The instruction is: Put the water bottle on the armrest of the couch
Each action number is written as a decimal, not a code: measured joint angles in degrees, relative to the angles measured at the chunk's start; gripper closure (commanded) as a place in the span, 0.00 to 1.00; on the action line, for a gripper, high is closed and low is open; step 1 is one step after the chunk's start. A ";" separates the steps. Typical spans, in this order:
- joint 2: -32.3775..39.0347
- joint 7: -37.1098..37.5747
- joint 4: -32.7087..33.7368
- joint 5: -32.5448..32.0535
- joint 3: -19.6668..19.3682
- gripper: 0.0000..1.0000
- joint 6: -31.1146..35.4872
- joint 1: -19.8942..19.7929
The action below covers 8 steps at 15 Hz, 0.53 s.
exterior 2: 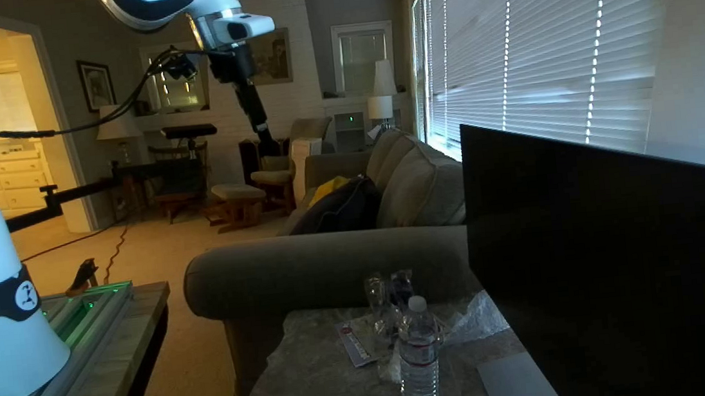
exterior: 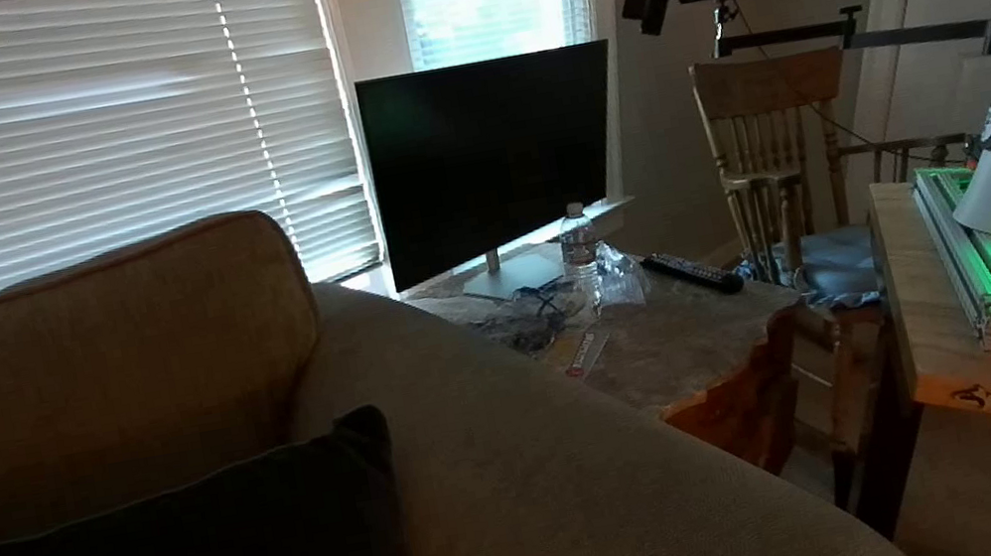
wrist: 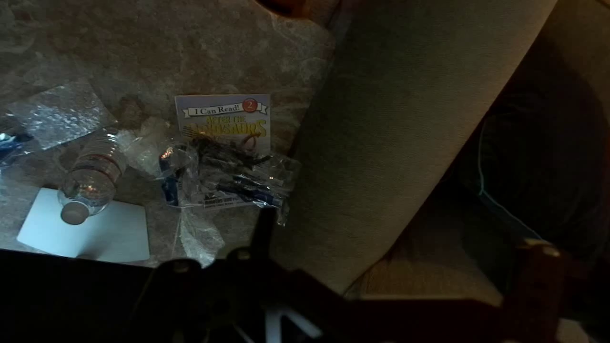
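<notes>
Wrist view shows the water bottle point(wrist: 96, 171), clear ribbed plastic with a pale round cap point(wrist: 75, 213), standing upright on the mottled, stone-patterned table point(wrist: 143, 57) just beside the flat, smooth monitor base point(wrist: 114, 231), with crinkled see-through wrappers point(wrist: 147, 143) strewn around the bottle and over a printed book point(wrist: 224, 113). Along the table's edge runs the couch armrest point(wrist: 381, 124), broad, rounded and covered in matte, fine-grained cloth. Dark and angular, the tool point(wrist: 403, 228) has its two fingers point(wrist: 263, 232) spread wide, and in both exterior views it hangs in the air, well apart from the bottle.
</notes>
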 measured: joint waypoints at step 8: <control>12.84 16.16 2.87 -14.86 7.59 0.00 12.32 -12.02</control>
